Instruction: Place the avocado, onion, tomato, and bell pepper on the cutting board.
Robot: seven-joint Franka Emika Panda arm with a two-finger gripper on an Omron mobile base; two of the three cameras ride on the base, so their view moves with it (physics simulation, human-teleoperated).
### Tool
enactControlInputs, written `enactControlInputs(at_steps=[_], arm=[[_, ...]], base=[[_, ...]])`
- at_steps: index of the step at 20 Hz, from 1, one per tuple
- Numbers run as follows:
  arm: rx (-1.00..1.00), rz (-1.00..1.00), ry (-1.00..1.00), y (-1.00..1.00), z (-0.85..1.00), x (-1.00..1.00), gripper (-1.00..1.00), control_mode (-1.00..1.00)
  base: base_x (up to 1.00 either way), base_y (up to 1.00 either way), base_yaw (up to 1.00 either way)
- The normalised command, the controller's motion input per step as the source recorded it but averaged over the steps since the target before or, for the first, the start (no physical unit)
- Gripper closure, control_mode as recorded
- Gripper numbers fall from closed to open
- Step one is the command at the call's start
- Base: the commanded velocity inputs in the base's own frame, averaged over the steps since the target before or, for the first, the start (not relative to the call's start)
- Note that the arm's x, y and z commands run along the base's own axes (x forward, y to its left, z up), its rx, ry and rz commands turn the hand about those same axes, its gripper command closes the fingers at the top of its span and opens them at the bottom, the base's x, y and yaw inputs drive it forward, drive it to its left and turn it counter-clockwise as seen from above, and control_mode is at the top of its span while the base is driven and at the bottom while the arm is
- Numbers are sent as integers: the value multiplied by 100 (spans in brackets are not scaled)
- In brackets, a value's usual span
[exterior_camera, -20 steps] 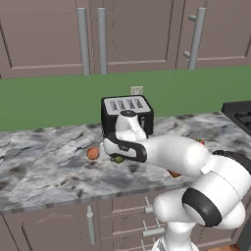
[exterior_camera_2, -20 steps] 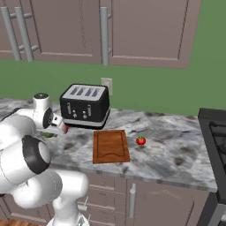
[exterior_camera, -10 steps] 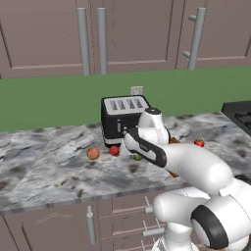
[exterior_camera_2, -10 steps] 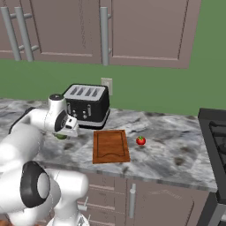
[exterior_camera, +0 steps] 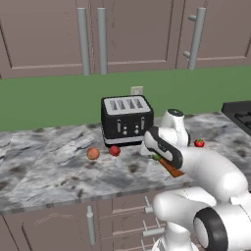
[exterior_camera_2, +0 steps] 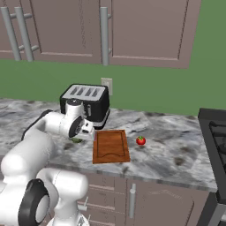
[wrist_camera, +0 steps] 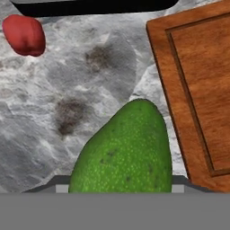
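A green avocado fills the lower middle of the hand view, held just above the counter, and it sits between the fingertips. My gripper is shut on it, a little left of the cutting board, a reddish-brown wooden board with nothing on it. From the left base view the gripper hangs in front of the toaster's right end. The orange-tan onion and a lumpy red bell pepper lie on the counter left of the gripper. The red tomato sits on the counter right of the board.
A black toaster stands behind the vegetables, close to the hand. A stove is at the far right. Green wall and cabinet doors rise behind the grey marble counter.
The arm has swung right along the counter with the avocado, from beside the onion and pepper to the board's left edge.
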Motion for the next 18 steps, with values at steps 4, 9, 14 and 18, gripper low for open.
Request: enactControlInputs(at_steps=[4,9,14,18], arm=[[0,2,-1,-59,12,0,100,-100],[0,1,-1,-56,23,4,100,-100],[0,5,0,-42,0,32,100,-100],[0,7,0,-18,-20,33,100,-100]], base=[[0,0,0],[0,0,0],[0,0,0],[0,0,0]])
